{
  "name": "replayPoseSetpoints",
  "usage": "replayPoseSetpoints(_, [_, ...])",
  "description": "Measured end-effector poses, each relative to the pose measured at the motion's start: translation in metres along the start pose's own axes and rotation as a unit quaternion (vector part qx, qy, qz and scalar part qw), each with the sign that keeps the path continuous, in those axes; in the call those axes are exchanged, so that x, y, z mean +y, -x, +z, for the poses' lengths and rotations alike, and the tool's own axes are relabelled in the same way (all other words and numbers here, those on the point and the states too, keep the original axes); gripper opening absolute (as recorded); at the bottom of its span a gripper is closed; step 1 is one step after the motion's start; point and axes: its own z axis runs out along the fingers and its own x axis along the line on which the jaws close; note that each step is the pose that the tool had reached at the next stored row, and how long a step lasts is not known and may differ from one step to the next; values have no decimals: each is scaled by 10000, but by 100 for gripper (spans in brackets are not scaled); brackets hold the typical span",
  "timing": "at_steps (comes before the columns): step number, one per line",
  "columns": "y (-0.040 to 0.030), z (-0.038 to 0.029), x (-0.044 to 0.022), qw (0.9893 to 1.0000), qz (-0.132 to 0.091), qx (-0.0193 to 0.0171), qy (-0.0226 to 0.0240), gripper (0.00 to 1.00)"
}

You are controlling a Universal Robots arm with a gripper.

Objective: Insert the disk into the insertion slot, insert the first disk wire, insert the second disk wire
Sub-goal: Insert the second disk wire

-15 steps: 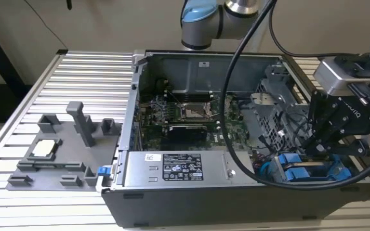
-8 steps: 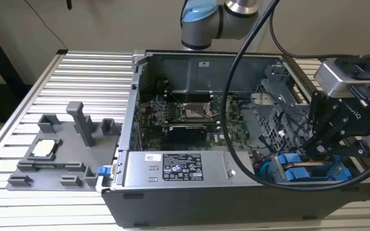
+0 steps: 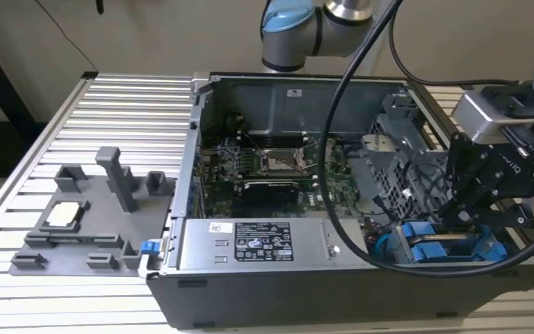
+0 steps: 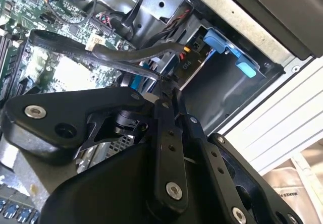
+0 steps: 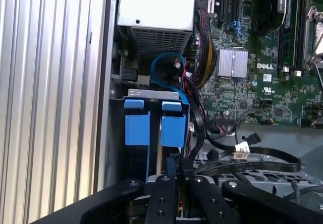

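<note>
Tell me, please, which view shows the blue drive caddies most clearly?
The first wrist view: the blue drive caddies face the camera, side by side. The exterior view shows them behind cables; the second wrist view catches one blue edge.

Silver arm w/ pale blue joint caps, black cables, grey wrist block, black pincer (image 3: 466, 212) w/ silver screws.

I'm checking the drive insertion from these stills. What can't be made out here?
- Exterior view: the blue-framed silver-beige disk is partly hidden by the black gripper and a black cable.
- First wrist view: the disk's lower end sits behind black gripper links.
- Blue-tabbed insertion slot: its depth is hidden, so seating cannot be judged.
</note>
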Motion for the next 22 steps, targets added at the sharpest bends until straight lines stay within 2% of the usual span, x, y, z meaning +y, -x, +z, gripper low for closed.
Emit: replayPoseSetpoints(22, [-2,66,-5,10000,81,-10,-15,16])
